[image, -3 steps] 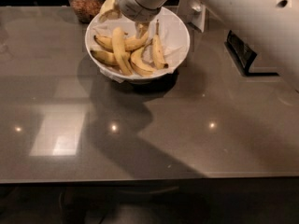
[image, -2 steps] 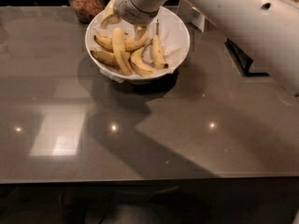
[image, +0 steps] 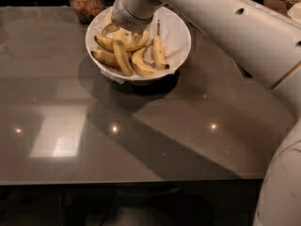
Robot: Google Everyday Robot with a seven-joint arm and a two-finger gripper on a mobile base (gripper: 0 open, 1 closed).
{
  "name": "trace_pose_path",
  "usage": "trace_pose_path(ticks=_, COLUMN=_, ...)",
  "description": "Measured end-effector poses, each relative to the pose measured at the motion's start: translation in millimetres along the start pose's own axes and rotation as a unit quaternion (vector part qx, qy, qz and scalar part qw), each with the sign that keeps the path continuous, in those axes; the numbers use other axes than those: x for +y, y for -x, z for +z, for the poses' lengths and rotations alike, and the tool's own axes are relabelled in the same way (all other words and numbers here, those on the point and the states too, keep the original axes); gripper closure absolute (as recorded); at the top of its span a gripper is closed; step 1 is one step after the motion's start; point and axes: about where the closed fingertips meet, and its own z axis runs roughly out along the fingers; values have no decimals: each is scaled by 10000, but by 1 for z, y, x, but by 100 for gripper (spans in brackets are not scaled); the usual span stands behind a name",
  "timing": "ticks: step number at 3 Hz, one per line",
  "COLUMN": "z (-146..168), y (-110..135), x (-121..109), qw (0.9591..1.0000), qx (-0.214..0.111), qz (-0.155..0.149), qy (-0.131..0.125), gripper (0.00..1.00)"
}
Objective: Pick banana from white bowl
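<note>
The robot's 1 arm (image: pixel 235 29), white and thick, slants in from the right edge of the view toward the upper middle, with a few small dark holes along its shell. Its grey-banded wrist (image: pixel 134 11) points steeply down and slightly left, and the gripper (image: pixel 123 31) hangs low beneath it. A rounded white link (image: pixel 282 182) fills the lower right corner.

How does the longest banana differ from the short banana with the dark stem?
The longest banana is slim and lies mid-bowl, its far end near the gripper; the short banana is stubbier, lies to the right, clear of the gripper, and shows a long dark stem. Both are yellow, in the white bowl.
</note>
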Motion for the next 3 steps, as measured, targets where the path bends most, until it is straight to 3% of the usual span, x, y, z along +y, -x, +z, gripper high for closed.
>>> trace_pose_path(ticks=2, z=15, y=2, x=1, qw=9998, qx=-140, qz=-66, qy=79, gripper=82)
trace_pose_path(ticks=3, z=9, y=1, x=0, qw=9999, qx=-98, qz=-42, qy=100, gripper=100)
